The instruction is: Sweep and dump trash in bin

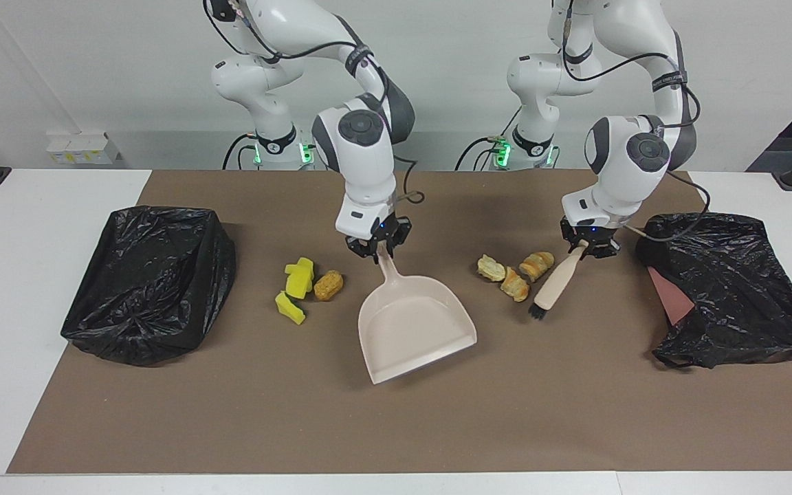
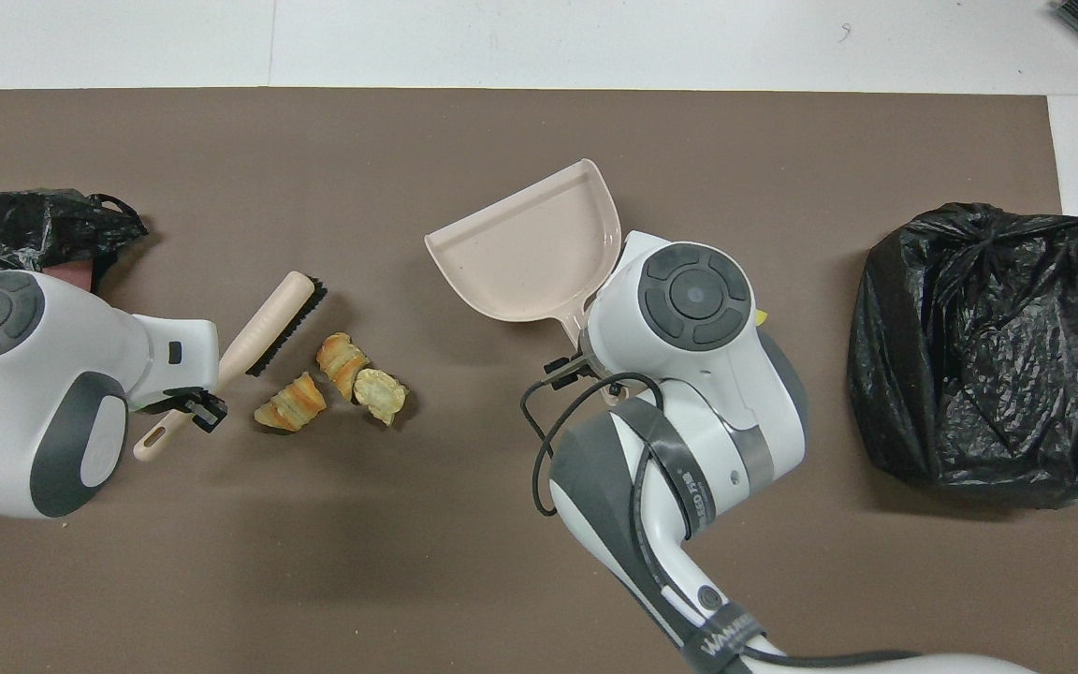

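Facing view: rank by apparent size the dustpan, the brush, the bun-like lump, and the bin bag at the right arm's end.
1. Bin bag, largest.
2. Dustpan.
3. Brush.
4. Bun-like lump, smallest.
All four differ clearly.

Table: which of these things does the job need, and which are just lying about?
Part of the job:
- bread pieces
- yellow sponge chunks
- brown lump
- brush, held by the left tool
- dustpan, held by the right tool
- bag-lined bin

Probably just lying about:
- crumpled black bag
- small white boxes
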Robot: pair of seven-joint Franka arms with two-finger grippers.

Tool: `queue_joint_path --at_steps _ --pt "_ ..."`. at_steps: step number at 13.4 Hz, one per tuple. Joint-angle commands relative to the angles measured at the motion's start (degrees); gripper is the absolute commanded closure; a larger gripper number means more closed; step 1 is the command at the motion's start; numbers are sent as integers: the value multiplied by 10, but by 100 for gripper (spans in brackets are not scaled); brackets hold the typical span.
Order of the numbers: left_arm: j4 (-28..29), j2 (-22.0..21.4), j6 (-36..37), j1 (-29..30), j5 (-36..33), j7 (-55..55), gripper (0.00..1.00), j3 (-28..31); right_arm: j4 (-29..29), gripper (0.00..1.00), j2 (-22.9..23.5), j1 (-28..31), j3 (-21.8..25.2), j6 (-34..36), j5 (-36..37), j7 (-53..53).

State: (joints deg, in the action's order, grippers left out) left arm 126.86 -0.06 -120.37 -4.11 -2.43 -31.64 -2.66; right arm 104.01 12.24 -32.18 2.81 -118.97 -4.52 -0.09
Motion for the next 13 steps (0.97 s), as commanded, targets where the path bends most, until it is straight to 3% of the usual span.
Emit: queue_joint_path --at_steps 1,4,7,11,13 --pt "2 -20 56 13 -6 62 100 4 97 100 -81 2 -4 -7 26 -131" --pt "34 -44 81 26 -6 133 100 4 152 100 -114 -1 -4 -4 78 -264" --pt "77 -70 70 25 -6 163 100 3 160 100 -107 19 -4 -1 85 -464" --pt "103 -66 34 9 -2 224 100 0 163 100 -73 -6 -4 -37 86 -485" --pt "103 -61 22 -27 5 274 100 0 158 100 -56 -9 -5 -42 86 -491"
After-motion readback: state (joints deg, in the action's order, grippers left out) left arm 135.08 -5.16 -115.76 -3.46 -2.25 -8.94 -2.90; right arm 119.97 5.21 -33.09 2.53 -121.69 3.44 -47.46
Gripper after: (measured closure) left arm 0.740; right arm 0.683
